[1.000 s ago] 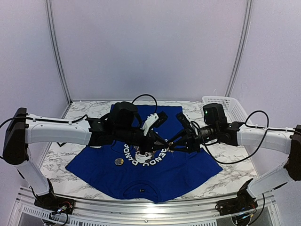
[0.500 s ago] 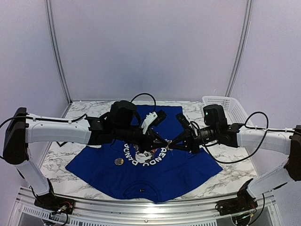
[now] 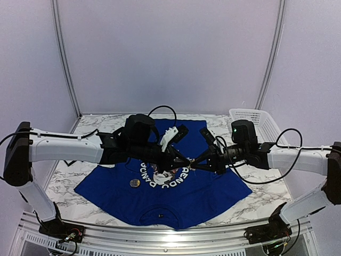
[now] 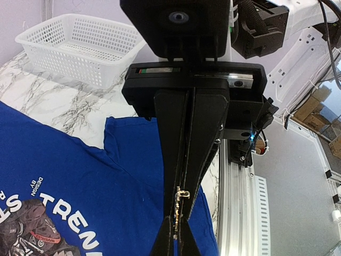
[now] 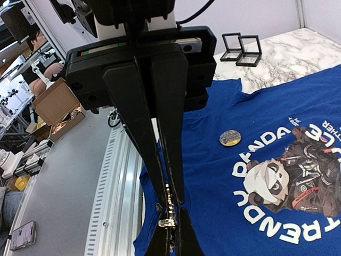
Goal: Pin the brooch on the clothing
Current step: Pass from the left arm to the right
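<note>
Two arms meeting over a marble table, seen from above and from each wrist. The blue T-shirt lies spread flat at the centre of the table, collar towards the near edge, with its panda print facing up directly below the fingertips.

The left gripper reaches in from the left and the right gripper from the right. They meet tip to tip in the air above the print. The brooch, a small gold-coloured piece, sits at that meeting point, clear of the fabric. Each wrist view shows the opposite gripper's two fingers pressed together with the gold metal in the seam between them, so both are clamped on it (the exact part each one grips is too small to tell).

A round badge rests on the shirt just left of the print. A white basket stands at the far right corner. Two small black frames lie on the marble to the left, beyond the sleeve.
</note>
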